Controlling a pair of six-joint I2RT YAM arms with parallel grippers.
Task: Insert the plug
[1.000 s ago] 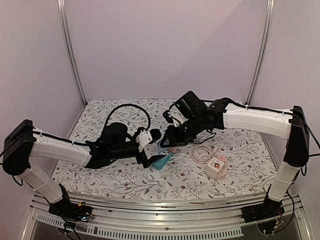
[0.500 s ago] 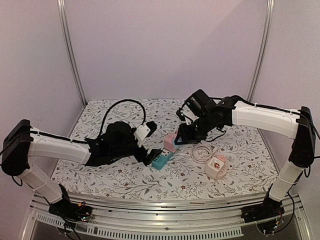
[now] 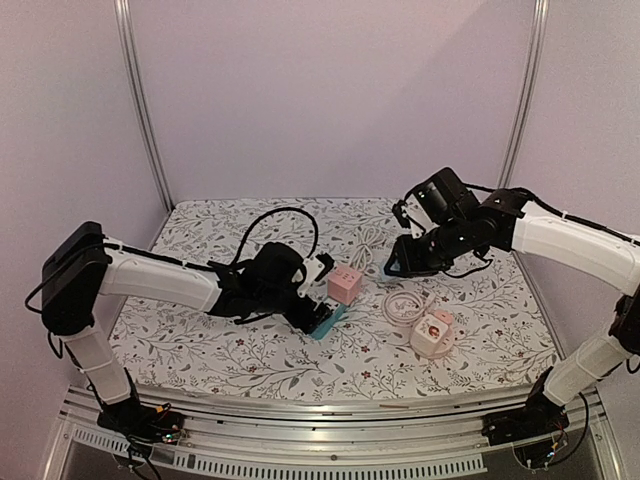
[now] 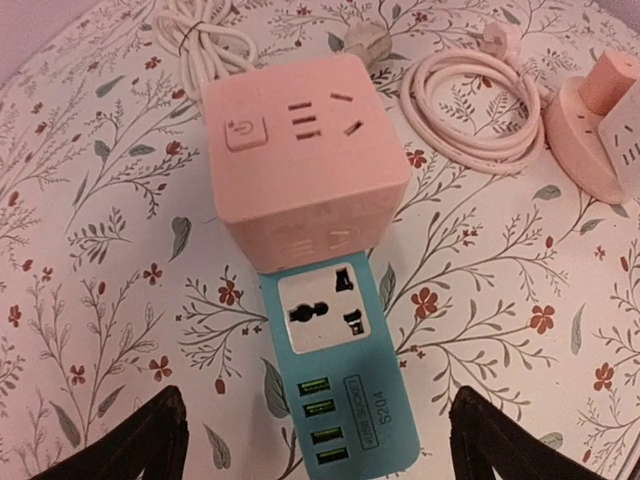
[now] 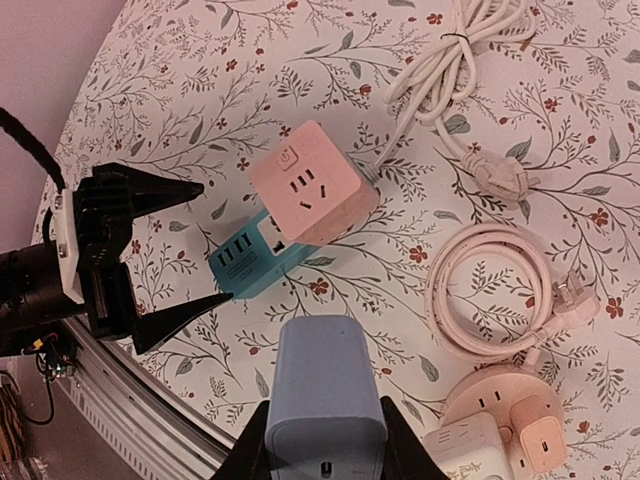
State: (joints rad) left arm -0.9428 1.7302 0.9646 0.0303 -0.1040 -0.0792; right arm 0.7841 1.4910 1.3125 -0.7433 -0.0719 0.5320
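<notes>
A teal power strip (image 4: 340, 370) with one open socket and several USB ports lies on the flowered table; it also shows in the top view (image 3: 326, 322). A pink cube socket (image 4: 300, 140) rests on its far end. My left gripper (image 4: 318, 410) is open, its black fingers on either side of the strip's near end. My right gripper (image 5: 325, 440) is shut on a light blue plug adapter (image 5: 325, 395) and holds it in the air to the right of the strip and cube (image 5: 313, 195).
A coiled pink cable (image 5: 490, 290) and a round pink socket base (image 5: 470, 405) carrying white and pink adapters lie to the right. A bundled white cable (image 5: 450, 65) lies behind the cube. The table's front rail (image 3: 330, 405) is near.
My right arm has drawn back to the right and up from the pink cube with the blue adapter. My left arm has come down, its open fingers now around the teal strip.
</notes>
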